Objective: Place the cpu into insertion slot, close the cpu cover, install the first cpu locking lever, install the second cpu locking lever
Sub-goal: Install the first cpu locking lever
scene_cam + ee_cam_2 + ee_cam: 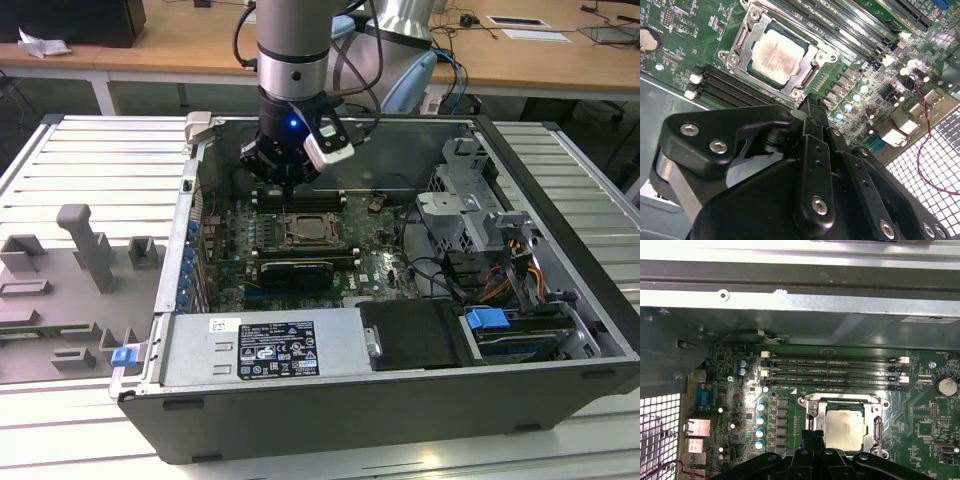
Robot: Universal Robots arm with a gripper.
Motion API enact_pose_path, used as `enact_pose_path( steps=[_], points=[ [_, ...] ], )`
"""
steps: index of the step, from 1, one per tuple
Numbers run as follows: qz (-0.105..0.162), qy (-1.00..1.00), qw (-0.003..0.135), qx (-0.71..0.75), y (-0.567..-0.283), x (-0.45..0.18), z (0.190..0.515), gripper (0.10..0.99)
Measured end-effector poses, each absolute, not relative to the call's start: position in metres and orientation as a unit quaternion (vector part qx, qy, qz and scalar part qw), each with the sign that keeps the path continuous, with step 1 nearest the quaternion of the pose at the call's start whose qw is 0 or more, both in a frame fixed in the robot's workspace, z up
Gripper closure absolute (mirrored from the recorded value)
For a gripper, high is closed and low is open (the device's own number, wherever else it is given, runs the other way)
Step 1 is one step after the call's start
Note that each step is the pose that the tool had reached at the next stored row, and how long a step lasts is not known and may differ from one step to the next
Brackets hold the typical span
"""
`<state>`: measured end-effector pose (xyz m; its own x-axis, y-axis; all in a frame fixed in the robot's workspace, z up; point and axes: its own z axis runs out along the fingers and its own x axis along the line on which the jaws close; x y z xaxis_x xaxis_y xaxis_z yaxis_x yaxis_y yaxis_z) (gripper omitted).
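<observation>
The cpu (776, 54), a pale metal-topped square, lies in the insertion slot (310, 230) on the green board. The silver cpu cover (742, 47) lies flat around the chip, which shows through its window. My gripper (810, 102) hangs just above the board beside one corner of the socket frame, its black fingers together and holding nothing. In the first wrist view the gripper (813, 435) tips sit at the socket's edge, next to the cpu (845, 427). In the exterior view the gripper (283, 190) is over the board just behind the socket.
Black memory slots (835, 372) run beside the socket. A black expansion card (295, 272) and a grey labelled box (270, 350) lie toward the case's front. A drive cage (470, 200) with cables fills the exterior view's right. Grey fixtures (85, 250) stand outside the case.
</observation>
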<state>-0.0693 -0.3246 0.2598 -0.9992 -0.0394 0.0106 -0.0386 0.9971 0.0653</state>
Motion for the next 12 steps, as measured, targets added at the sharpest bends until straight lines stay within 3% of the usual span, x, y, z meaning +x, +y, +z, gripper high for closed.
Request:
enact_pose_path(
  steps=[12],
  points=[
    [-0.033,-0.999,0.006,0.020,-0.3248,-0.0739,0.2607,0.980]
  ],
)
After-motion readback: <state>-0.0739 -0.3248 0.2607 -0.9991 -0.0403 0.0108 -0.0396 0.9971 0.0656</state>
